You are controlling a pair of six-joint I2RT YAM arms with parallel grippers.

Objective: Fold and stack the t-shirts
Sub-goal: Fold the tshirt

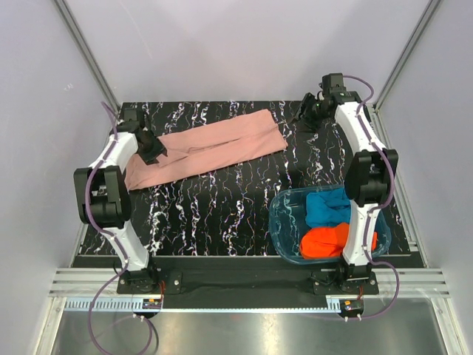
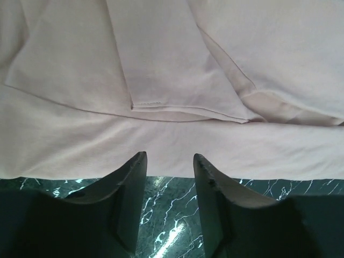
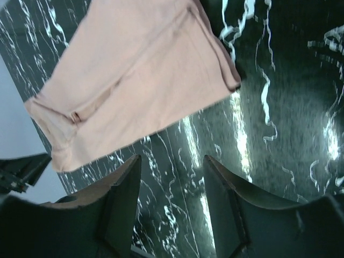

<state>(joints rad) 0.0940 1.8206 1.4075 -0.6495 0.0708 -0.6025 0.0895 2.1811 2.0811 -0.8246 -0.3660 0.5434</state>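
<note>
**Shirts Hidden by Arms and Edges**

From above, the left arm (image 1: 118,151) covers the left end of the pink shirt (image 1: 222,144). The right arm (image 1: 361,218) crosses the tub (image 1: 277,222), hiding its back right corner and the right parts of the blue shirt (image 1: 324,207) and orange shirt (image 1: 319,242). The left wrist view loses the pink shirt past the top and both sides; the right wrist view cuts it at the top.

Three t-shirts are showing on the table (image 1: 222,214): one pink shirt (image 1: 207,150) is lying toward the far left corner, while one blue shirt (image 1: 327,207) and one orange-red shirt (image 1: 325,241) are sitting in the single plastic tub (image 1: 284,222) near the right corner. Two arms are standing at the near edge, one left arm (image 1: 111,194) and one right arm (image 1: 367,174).
</note>
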